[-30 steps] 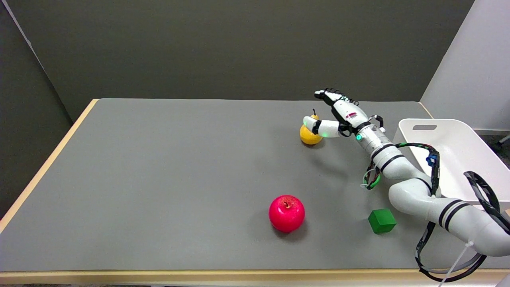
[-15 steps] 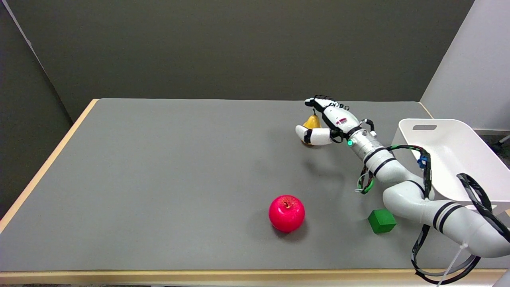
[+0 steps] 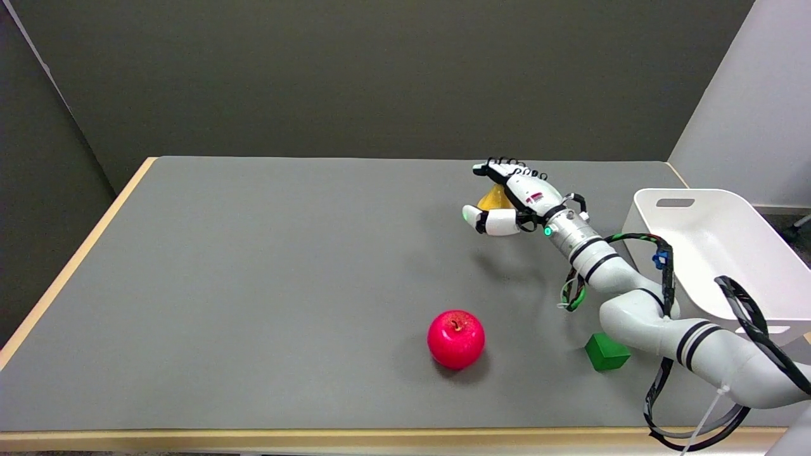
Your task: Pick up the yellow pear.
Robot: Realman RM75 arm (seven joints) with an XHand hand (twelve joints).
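On the far right part of the grey table (image 3: 253,285), as the head view shows it, the right hand (image 3: 507,199) sits around the yellow pear (image 3: 493,199). Only a small wedge of the pear's yellow skin shows, between the thumb (image 3: 488,221) on the near side and the other fingers (image 3: 497,170) arching over its far side. The fingers are spread wide enough to take the fruit between them, and they lie close against it; whether they truly grip it or only cage it cannot be told from this angle, since the hand covers most of the pear and hides where its base meets the table. A soft shadow lies on the table just below and to the right of the hand.

The white right arm (image 3: 640,310) runs from the picture's lower right corner up to the wrist, with black bands at its joints, a green light near the wrist and black and green cables looping along it.

Nearer the camera, well apart from the hand, a red apple (image 3: 456,339) stands upright with its stem up. To its right a green cube (image 3: 606,352) lies just beside the arm's elbow. A white bin (image 3: 716,247) stands at the table's right edge, behind the arm.
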